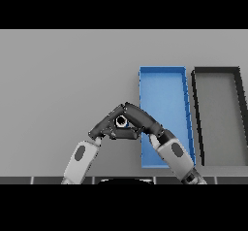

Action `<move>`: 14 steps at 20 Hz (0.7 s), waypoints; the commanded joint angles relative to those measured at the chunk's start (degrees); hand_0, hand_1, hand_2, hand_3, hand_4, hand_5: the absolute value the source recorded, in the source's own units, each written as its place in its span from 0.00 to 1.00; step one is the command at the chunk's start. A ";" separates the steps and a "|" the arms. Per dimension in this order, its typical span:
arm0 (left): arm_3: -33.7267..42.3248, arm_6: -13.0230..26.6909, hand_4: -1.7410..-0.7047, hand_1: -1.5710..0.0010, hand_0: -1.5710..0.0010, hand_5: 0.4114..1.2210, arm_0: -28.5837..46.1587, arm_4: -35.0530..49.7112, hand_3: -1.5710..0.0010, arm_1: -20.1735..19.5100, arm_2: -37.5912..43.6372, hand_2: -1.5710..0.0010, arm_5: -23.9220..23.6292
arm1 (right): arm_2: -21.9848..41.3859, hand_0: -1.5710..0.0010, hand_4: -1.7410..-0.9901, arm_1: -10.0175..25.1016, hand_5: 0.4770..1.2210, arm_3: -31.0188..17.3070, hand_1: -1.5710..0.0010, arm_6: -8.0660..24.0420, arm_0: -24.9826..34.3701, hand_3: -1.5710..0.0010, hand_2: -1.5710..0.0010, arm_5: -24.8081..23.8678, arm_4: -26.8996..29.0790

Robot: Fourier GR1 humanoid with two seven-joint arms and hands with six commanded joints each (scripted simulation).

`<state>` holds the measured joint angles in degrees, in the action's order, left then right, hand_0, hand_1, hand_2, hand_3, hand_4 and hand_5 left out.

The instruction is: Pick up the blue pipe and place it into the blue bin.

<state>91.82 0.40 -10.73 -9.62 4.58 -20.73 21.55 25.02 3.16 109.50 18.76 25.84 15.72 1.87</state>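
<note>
Both arms come in from the lower edge of the grey flat-topped desk (63,79) and meet near its middle, just left of the blue rectangular open bin (162,87). The left hand (104,123) and the right hand (143,120) lean toward each other and form a peak. Between them sits the short blue pipe (121,122), seen end-on with its open bore facing upward; only a little blue shows at its rim. The dark fingers of both hands curl close round the pipe, so each hand appears clamped on it. The pipe is outside the bin, beside its left wall. A black rectangular open tray (218,71) stands just right of the blue bin, the two apart by a narrow gap.
</note>
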 commanded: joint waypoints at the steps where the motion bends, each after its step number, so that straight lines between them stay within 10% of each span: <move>1: 0.66 -0.46 0.14 0.15 0.07 1.00 0.18 -1.18 0.26 -0.34 0.03 0.18 -0.10 | -0.03 0.01 0.01 -0.08 0.97 0.24 0.01 0.41 0.09 0.02 0.01 -0.26 -0.32; 6: -0.22 -0.61 0.58 0.72 0.70 0.89 0.36 -4.56 0.76 -1.01 0.40 0.73 6.17 | 0.15 0.00 0.00 -2.63 0.99 0.89 0.00 6.27 -1.02 0.01 0.00 0.80 -2.67; 14: -0.19 3.49 0.75 0.95 0.95 0.19 0.66 -2.97 0.96 0.68 2.16 0.95 5.57 | -2.56 0.00 0.00 -7.41 1.00 1.68 0.00 8.71 -2.65 0.00 0.00 4.78 -5.64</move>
<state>91.64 3.77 -10.08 -12.56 5.24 -18.54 27.09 22.45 -4.27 111.18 27.33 23.20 20.68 -3.89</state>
